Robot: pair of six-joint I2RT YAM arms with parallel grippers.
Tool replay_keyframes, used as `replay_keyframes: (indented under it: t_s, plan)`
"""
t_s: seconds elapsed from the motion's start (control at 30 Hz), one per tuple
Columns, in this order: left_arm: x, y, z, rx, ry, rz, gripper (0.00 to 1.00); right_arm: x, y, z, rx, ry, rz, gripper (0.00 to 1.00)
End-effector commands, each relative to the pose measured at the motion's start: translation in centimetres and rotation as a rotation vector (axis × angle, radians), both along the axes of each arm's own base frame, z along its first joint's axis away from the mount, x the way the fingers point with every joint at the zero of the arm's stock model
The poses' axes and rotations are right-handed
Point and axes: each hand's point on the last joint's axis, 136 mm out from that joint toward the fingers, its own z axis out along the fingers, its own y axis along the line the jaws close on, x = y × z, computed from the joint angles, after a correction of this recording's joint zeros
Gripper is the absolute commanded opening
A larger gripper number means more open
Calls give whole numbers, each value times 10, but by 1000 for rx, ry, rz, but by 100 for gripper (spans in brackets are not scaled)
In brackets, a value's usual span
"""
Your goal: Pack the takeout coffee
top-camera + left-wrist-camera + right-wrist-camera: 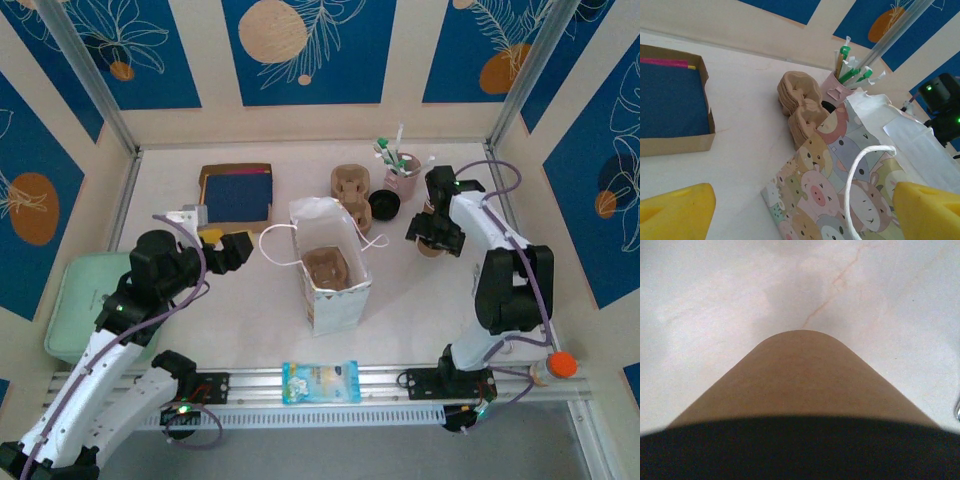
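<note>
The takeout coffee [800, 375] is a kraft-brown cup whose side looms large in the right wrist view, tapering down toward the table, with a black band across its near end. From above, a sliver of the cup [430, 248] shows under my right gripper [436, 232] at the right of the table. Its fingers are hidden, so their stand cannot be told. My left gripper [226, 246] is open, and its yellow pads [677, 210] sit wide apart left of the cartoon-animal paper bag [335, 275], with nothing between them.
The bag [840, 170] stands open mid-table with a brown carrier [328, 266] inside. Behind it are stacked pulp carriers [350, 185], a pink cup of stirrers [400, 175] and a black lid [384, 205]. A cardboard box [236, 192], green tray [85, 300] and snack packet [320, 381] lie around.
</note>
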Motion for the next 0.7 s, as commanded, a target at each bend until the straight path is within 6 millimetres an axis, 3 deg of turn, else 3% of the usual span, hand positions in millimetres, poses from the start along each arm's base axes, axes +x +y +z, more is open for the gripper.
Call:
replay_keyframes:
  t_s: [0.0,0.3,0.67]
  plan:
    - [-2,4,12,-9,-31,5,92,-6,12,28,33,-24,46,62]
    - [-1,0,21,-29,-41,-9,91,-6,50,95,153,-144,162,61]
    - [0,-7,26,-48,-36,-41,91,-23,100,178,360,-313,328,60]
